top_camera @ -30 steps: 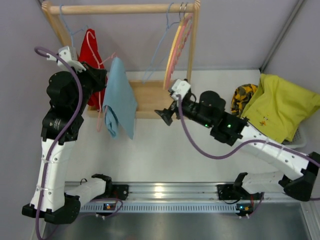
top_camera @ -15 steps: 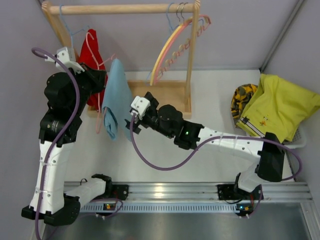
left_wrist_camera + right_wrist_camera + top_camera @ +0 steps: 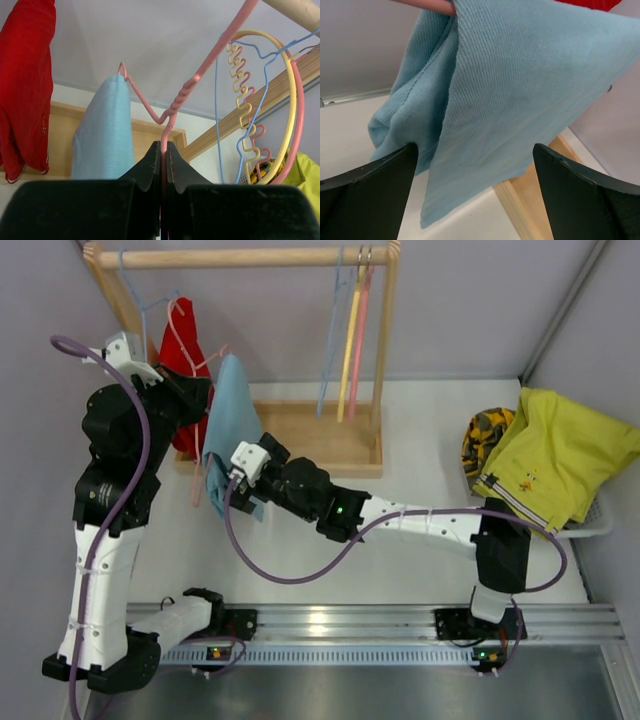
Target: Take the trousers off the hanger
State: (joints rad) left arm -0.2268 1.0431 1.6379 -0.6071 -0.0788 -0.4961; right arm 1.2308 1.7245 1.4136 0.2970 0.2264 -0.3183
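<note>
Top external view: a pale wooden clothes rack (image 3: 240,257) stands at the far side of the table, its flat base (image 3: 320,435) under the rail. To the right, the folded yellow-green cloth trousers (image 3: 565,450) lie already off the rack, draped over what looks like a white basket (image 3: 598,528) whose rim alone shows. A crumpled yellow-and-black patterned cloth (image 3: 485,435) is tucked beside them.

The light blue folded trousers (image 3: 232,425) hang over the bar of a thin pink wire hanger (image 3: 185,90), which sits off the rail, beside the rack's left post. The red trousers (image 3: 180,350) hang just behind them near the rail's left end. Three bare hangers (image 3: 350,340), blue, yellow and pink, dangle at the rail's right end.

The left gripper (image 3: 164,150) is clenched on the pink hanger's wire arm, just past the twisted neck, probably to steady it while the cloth is pulled. The right gripper (image 3: 474,150) is spread wide, its jaws either side of the blue cloth's lower corner, nothing grasped yet.
</note>
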